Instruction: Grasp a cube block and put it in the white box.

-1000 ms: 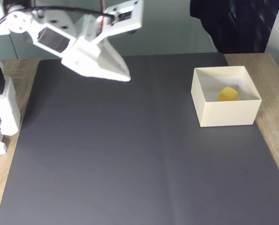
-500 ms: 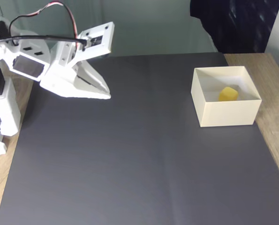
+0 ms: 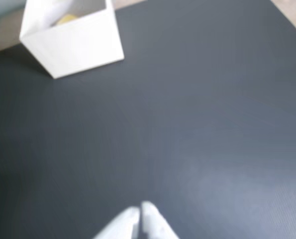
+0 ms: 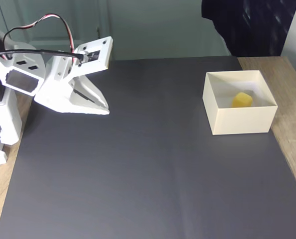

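Cube block [image 4: 242, 99] lies inside the white box [image 4: 240, 123], so placing looks done; the gripper [image 4: 104, 109], well away from the box, seems clenched empty, only parking left

Wooden table [image 4: 292, 89] under dark mat [image 4: 148, 169]

one cube block [image 4: 242, 99], one white box [image 4: 240, 121]

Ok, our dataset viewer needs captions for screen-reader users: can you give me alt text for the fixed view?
A small yellow cube block lies inside an open square cream-white box at the right of a dark grey mat. The white robot arm's gripper, shut and empty, hangs over the mat's far left.
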You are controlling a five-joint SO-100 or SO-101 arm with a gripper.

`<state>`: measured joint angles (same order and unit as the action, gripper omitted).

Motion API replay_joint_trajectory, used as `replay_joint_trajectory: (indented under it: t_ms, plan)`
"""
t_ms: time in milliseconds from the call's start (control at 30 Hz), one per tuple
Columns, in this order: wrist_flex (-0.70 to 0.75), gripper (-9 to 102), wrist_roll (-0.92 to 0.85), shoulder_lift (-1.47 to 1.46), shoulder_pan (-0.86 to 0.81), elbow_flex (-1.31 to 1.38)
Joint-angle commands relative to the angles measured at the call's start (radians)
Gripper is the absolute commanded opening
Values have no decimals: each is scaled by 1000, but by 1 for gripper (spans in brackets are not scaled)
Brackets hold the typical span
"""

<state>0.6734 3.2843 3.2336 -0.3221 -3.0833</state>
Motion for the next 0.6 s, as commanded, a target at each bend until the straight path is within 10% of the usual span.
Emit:
replay_joint_trajectory:
  t_ms: [0, 567]
  plan:
    - [32, 0, 0, 43, -5, -6]
    - [175, 0, -100, 43, -29, -74]
